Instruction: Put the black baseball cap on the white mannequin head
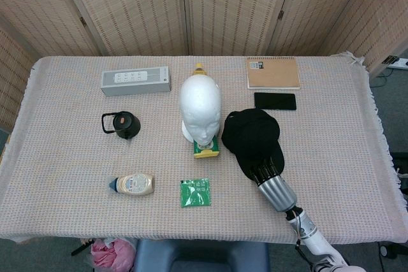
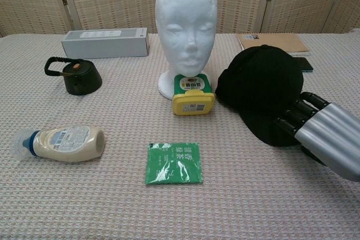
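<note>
- While the right robot hand [image 1: 271, 181] lies low over the bench [image 1: 331, 151], its dark fingers [image 2: 292, 117] reach straight out, slightly apart, and overlap the near edge of the black baseball cap's [image 1: 253, 139] brim — whether they actually grip it I cannot tell.
- Just beyond the fingertips the cap sits flat on the cloth, crown on the far side.
- Beyond and to the left of the robot hand stands the white mannequin head [image 1: 200, 107], upright and bare, with a yellow-lidded container [image 2: 193, 94] at its base, close beside the cap.
- Directly left of the robot hand lies a green packet [image 1: 195, 192]; farther left — a mayonnaise bottle [image 1: 133, 184] on its side.
- No view shows the left robot hand.
</note>
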You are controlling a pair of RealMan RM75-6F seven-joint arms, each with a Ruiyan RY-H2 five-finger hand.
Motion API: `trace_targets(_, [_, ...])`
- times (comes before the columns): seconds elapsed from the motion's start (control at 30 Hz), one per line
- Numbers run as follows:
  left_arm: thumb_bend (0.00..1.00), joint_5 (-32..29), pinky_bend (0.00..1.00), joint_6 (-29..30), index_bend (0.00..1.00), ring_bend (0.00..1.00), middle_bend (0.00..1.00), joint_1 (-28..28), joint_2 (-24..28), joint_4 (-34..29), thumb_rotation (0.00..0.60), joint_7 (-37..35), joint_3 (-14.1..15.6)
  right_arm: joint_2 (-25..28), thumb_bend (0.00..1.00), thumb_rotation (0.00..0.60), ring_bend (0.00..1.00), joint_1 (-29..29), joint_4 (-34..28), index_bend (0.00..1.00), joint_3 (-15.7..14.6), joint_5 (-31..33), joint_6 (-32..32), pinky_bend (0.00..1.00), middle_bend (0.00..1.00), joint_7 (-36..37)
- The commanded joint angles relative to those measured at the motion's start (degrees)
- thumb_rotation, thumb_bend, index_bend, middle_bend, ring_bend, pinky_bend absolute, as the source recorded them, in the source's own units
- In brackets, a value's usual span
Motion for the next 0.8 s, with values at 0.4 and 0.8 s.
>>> trace_targets(0.4, [0.09,0.06,0.14,0.03,0.20,0.04,0.05,0.16,-0.14,-0.11,0.600,0.51,-0.20,-2.48,0.20,0.600,0.30,2.08,2.97,0.30,0.71,3.18,-1.68,0.28,0.39,0.69])
trace_targets(0.8, [0.09,0.05,0.14,0.76,0.20,0.04,0.05,0.54,-0.60,0.17,0.600,1.00,-0.59,-4.38,0.27,0.600,0.52,3.80,5.16,0.53,1.11,5.32,-1.92,0.67,0.55,1.98])
